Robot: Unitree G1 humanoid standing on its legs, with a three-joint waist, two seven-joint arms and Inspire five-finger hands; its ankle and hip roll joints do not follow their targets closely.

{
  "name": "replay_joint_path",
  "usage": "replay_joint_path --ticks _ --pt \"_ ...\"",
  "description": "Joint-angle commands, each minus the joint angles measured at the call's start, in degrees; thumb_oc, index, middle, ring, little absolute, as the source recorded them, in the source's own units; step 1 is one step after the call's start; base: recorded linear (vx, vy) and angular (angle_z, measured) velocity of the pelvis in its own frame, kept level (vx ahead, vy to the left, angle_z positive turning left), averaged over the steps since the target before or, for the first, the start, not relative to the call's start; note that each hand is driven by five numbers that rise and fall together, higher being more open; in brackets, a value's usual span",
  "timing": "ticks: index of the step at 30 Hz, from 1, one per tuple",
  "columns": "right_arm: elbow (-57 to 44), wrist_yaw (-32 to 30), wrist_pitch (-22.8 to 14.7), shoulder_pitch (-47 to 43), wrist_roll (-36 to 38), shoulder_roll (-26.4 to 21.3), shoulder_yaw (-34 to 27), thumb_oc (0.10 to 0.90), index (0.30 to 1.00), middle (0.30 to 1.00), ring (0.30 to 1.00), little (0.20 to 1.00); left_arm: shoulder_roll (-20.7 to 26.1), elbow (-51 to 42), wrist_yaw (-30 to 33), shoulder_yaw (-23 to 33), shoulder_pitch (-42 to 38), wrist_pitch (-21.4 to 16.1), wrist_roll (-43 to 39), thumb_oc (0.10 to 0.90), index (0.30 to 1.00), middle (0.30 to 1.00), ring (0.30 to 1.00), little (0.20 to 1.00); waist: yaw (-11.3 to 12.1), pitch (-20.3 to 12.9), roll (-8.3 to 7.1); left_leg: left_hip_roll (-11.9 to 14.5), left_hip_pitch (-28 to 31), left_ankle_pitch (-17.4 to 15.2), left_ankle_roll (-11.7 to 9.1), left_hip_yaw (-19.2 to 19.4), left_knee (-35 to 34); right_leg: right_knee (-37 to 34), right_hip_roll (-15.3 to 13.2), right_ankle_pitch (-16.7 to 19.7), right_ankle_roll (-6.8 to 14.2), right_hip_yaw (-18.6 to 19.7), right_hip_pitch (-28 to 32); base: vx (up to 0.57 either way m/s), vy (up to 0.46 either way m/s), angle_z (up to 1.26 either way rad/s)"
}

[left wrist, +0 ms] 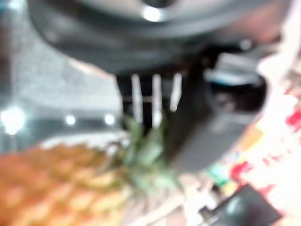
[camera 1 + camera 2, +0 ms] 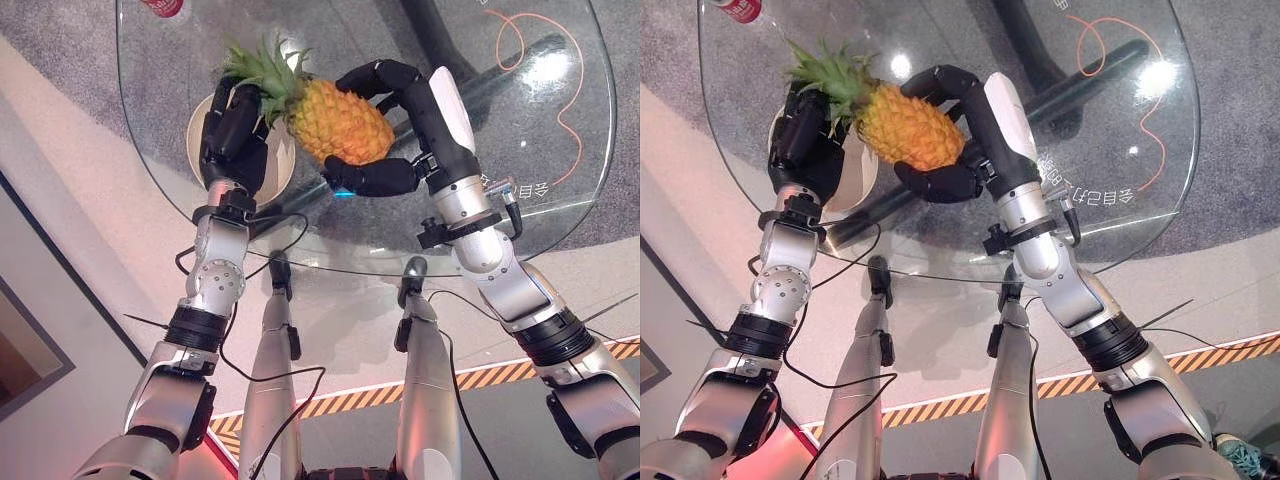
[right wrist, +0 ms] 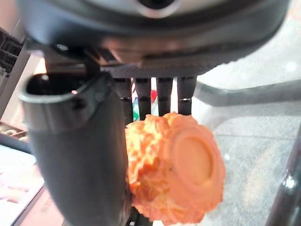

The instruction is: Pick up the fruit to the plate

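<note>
Gripping the pineapple (image 2: 340,122) at upper centre, the right hand (image 2: 400,130) curls round its body; the left hand (image 2: 235,135) curls at its crown, over the plate (image 2: 280,170) on the worktop (image 2: 540,130).

Silver-grey arms; dark robot hand (image 2: 395,120); white hand-back cover

Both silver-grey arms reach up from the lower frame toward the upper middle. The right hand (image 2: 400,130) has its fingers curled over the top of the pineapple (image 2: 340,120) and its thumb hooked beneath. The left hand (image 2: 232,135), at upper left, has fingers raised against the leafy crown.
</note>
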Motion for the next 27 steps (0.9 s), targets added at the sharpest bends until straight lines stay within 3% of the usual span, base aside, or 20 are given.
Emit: replay_joint_path --ticks 1,13,27 --pt "-9.3 -1.0 -7.1 -10.6 -2.1 2.4 0.9 0.100 0.300 0.300 0.300 0.200 -2.6 -10.3 -6.1 -6.3 -9.0 -0.8 5.5 0.800 0.900 0.900 0.900 0.900 0.4 -0.8 -1.09 -1.1 1.0 -4.7 1.3 0.7 4.4 -8.4 1.0 6.4 -1.2 -4.1 3.5 0.00 0.000 0.00" --pt "-8.0 -6.9 -6.9 -9.0 -2.8 3.2 -2.2 0.100 0.300 0.300 0.300 0.200 -3.5 -10.4 -3.3 -4.6 -8.4 -3.2 6.8 0.800 0.900 0.900 0.900 0.900 0.2 -0.8 -1.15 -1.0 0.5 -4.8 1.4 0.7 4.6 -8.0 1.1 6.2 -1.3 -3.9 2.9 0.00 0.000 0.00" --pt "-7.3 -9.4 -5.4 -7.8 -3.0 4.0 -4.2 0.100 0.300 0.300 0.300 0.200 -4.0 -10.8 -5.1 -3.7 -8.5 -2.8 7.2 0.800 0.900 0.900 0.900 0.900 -0.1 -0.8 -1.16 -0.9 0.8 -4.9 1.4 1.1 4.5 -8.0 1.0 6.2 -1.3 -3.9 3.0 0.00 0.000 0.00"
